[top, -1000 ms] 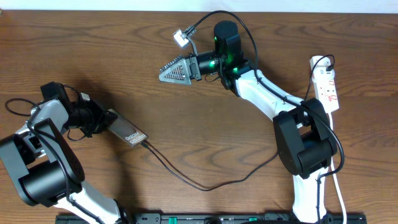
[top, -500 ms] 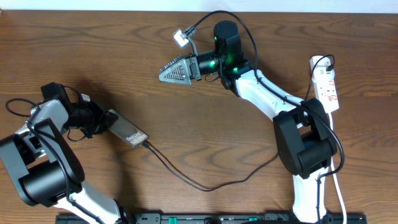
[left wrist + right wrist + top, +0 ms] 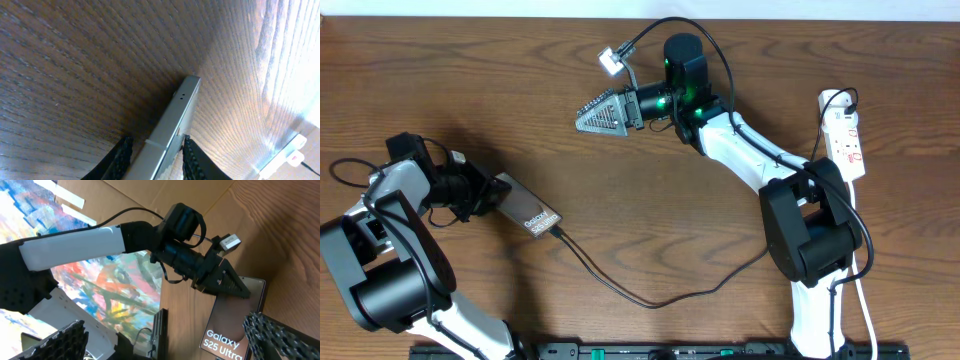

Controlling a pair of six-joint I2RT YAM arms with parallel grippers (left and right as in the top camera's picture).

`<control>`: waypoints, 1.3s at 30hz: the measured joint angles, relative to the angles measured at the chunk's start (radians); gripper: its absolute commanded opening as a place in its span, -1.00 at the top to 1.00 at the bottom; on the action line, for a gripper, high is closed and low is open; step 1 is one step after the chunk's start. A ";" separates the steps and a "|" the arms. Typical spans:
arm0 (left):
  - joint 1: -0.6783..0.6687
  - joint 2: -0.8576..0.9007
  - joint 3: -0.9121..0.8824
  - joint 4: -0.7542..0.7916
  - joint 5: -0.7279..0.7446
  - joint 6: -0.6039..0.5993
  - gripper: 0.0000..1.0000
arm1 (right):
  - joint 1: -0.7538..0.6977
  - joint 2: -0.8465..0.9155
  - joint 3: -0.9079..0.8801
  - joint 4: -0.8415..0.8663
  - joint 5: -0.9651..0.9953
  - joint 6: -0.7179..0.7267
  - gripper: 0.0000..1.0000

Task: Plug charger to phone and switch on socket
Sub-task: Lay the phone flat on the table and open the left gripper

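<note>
Overhead: L gripper (image 3: 490,192) clamps phone (image 3: 532,217), charger (image 3: 655,302) looks plugged; R gripper (image 3: 600,113), jaws apart, next presses socket (image 3: 847,135) switch, right of phone.

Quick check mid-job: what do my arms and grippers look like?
Both arms: white links, black joint housings, loose black cables. Right arm glows green near its wrist. Right gripper has triangular, ribbed fingers; left gripper looks black.

Left end effector (image 3: 156,156) clamped, right (image 3: 594,114) spread
</note>
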 measured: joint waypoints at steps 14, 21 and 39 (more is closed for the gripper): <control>0.000 -0.001 0.000 0.000 0.012 0.000 0.23 | 0.000 0.000 0.000 0.000 0.000 0.000 -0.99; 0.000 -0.001 0.000 0.000 0.015 0.000 0.23 | 0.000 0.000 0.000 0.000 0.000 0.000 -0.98; 0.001 -0.026 0.001 0.012 0.053 -0.001 -0.73 | 0.000 0.000 0.000 0.000 -0.010 0.000 -0.98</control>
